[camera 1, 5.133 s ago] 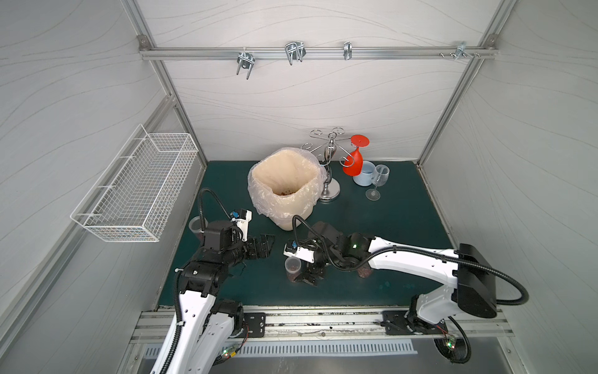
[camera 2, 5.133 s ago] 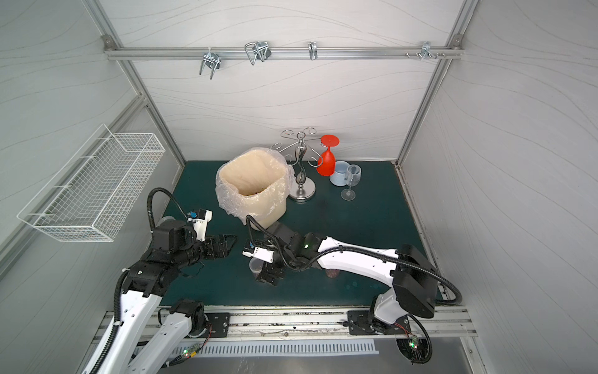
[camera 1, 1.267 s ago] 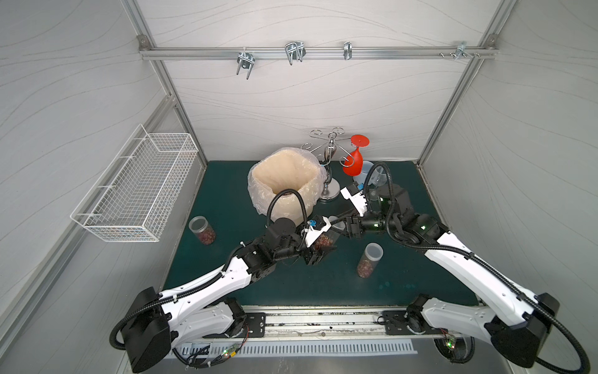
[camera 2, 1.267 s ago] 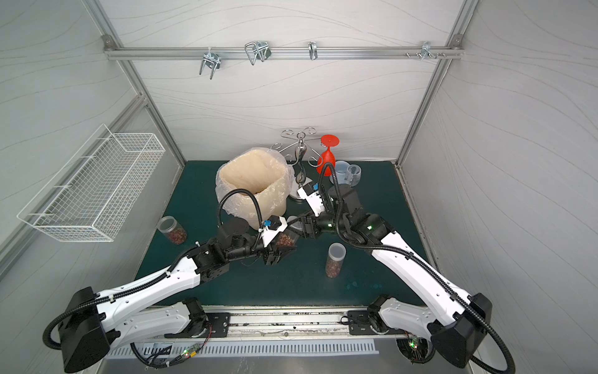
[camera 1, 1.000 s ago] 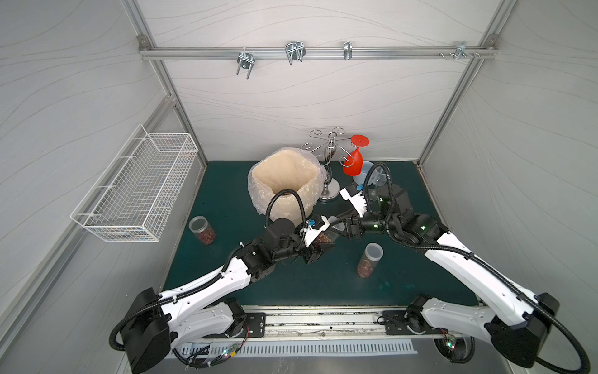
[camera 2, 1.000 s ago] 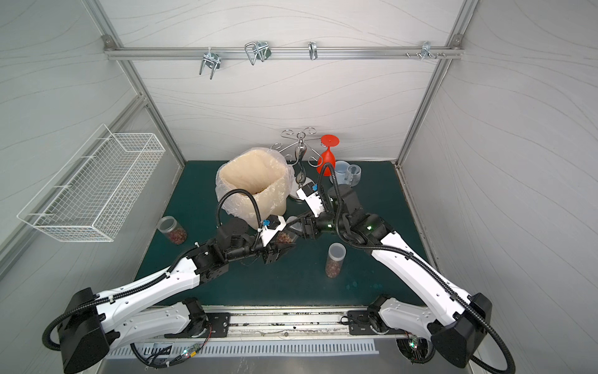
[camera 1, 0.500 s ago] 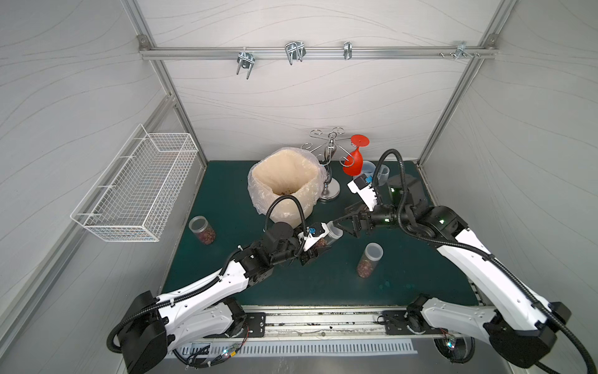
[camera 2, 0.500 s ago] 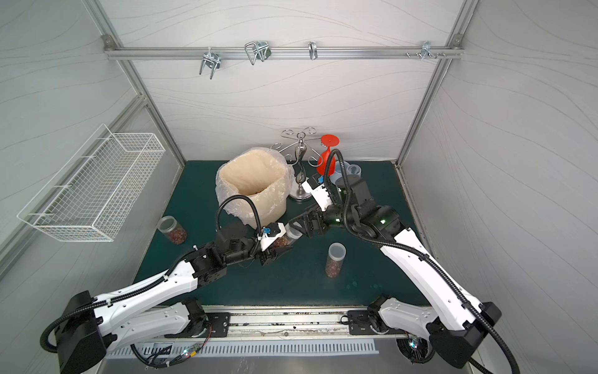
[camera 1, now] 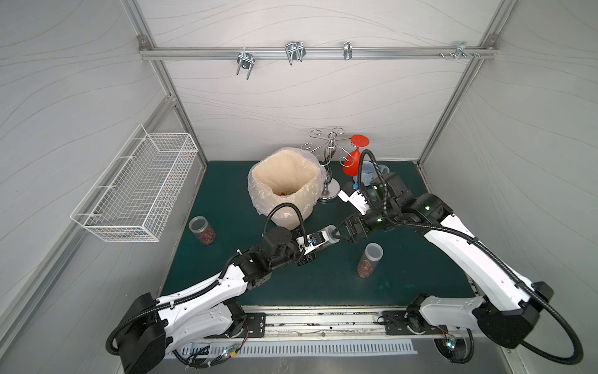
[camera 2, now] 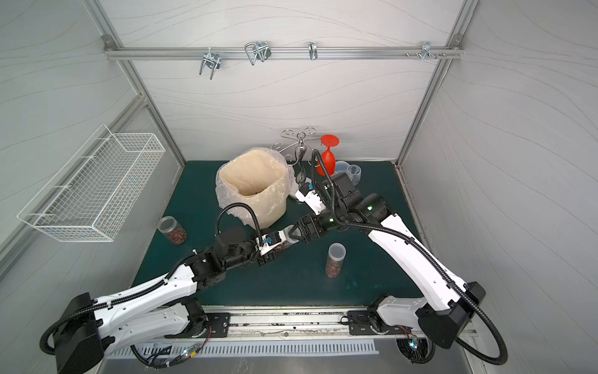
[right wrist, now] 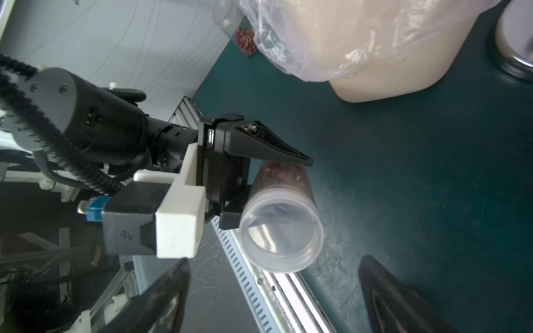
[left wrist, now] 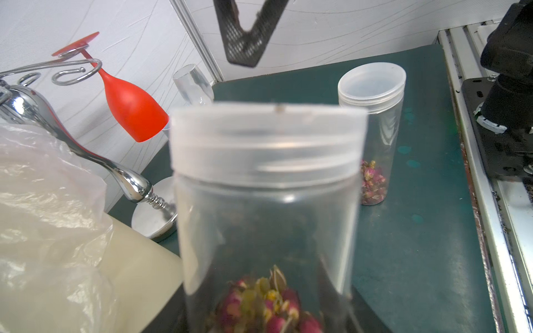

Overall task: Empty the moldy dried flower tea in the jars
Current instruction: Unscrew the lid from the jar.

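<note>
place: robot lab cell | evidence: white panel walls (camera 1: pixel 291 107), aluminium rail (camera 1: pixel 323 55), green mat (camera 1: pixel 323 285)

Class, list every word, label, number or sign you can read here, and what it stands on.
None: no readable text anywhere.
The held jar, tall jar, short jar and lined bin are unlabelled.
The grey wrist camera shows only a small dot mark, no letters.

The bin (camera 1: pixel 291 213) sat at the back middle of the bench (camera 1: pixel 323 288), a hanger stand (camera 1: pixel 330 168) just behind to its right. One jar (camera 1: pixel 202 230) stood far left, another jar (camera 1: pixel 369 264) right of centre, and a third jar (camera 1: pixel 326 238) hung tilted between them, before the bin.
</note>
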Robot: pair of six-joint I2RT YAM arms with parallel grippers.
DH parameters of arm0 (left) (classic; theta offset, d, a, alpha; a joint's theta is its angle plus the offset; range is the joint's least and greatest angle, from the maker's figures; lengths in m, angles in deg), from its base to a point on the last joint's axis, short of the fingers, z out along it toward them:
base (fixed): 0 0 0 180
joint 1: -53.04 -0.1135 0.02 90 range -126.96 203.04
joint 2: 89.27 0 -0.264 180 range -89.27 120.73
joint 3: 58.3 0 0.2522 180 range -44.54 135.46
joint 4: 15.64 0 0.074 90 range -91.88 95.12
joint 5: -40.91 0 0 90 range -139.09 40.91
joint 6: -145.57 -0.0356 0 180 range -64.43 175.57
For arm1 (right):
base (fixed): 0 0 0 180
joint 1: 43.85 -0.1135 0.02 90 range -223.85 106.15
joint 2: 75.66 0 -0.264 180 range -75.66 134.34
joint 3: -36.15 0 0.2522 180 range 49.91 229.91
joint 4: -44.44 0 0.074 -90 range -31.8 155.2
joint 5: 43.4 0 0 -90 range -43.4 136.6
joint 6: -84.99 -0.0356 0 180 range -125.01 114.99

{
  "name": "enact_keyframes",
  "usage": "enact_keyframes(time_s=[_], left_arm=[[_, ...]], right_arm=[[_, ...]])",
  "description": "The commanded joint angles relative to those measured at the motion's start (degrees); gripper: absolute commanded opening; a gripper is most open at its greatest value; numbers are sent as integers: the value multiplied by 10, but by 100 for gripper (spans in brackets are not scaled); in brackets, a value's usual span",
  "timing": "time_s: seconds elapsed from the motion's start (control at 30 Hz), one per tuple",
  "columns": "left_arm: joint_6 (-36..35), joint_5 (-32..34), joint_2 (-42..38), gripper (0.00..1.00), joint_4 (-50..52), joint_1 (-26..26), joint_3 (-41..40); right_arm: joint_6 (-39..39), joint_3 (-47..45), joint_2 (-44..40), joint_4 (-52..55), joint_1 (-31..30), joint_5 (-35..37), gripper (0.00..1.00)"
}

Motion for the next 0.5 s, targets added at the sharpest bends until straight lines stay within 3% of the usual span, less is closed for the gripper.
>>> enact_keyframes(time_s=[0.0, 0.47], left_arm=[[-13, 9, -13, 21, -27, 4, 12], [-9, 12, -9, 19, -10, 9, 21]], right_arm=[[-11, -2, 12, 13, -11, 2, 88], [-15, -10, 27, -10, -42, 23, 73]])
